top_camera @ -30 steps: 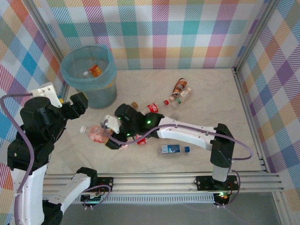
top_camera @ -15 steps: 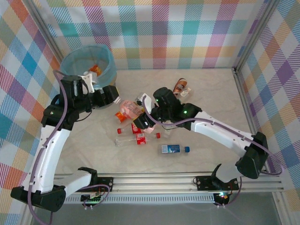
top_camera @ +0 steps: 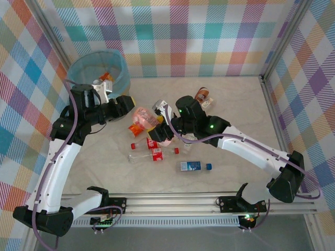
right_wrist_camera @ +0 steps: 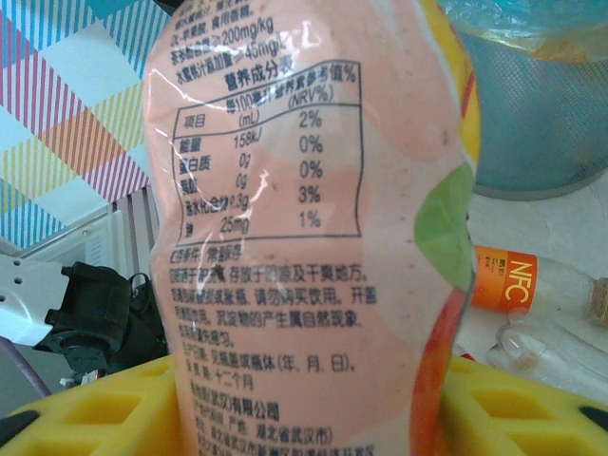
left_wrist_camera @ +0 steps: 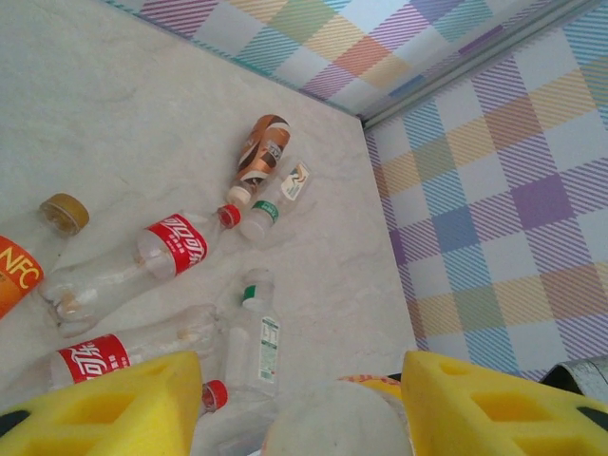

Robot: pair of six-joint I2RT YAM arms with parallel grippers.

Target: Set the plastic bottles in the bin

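Standing at the far left corner of the table (top_camera: 241,115), the bin (top_camera: 86,61) shows its light blue liner and holds an orange-labelled bottle (top_camera: 107,78) with something pale beside it. Just right of the bin, the left tool (left_wrist_camera: 299,404) reaches out with its yellow pads (left_wrist_camera: 104,404) set either side of the rounded end of a pink-labelled bottle (top_camera: 142,117); a gap shows on one side, and I cannot tell whether the pads have a hold on it. The pink-labelled bottle hangs off the table, a little further right of the bin and outside it, and the right tool (right_wrist_camera: 309,413) grips it between its own yellow pads, the printed label close to that wrist's lens and the bin behind. Beneath it, right of the bin and nearer the arm bases, lie an NFC bottle (right_wrist_camera: 518,280) with an orange label and a gold cap, a red-labelled bottle (top_camera: 152,143) and a second red-labelled bottle (top_camera: 156,155), all on their sides, close together. Well to the right of the bin, at about its own depth on the table, a brown bottle (top_camera: 200,95) lies just beside a small clear bottle (top_camera: 208,104) with a green cap. Also well right of the bin, but towards the near edge, a blue-labelled bottle (top_camera: 191,166) with a blue cap lies on its side, apart from the rest.
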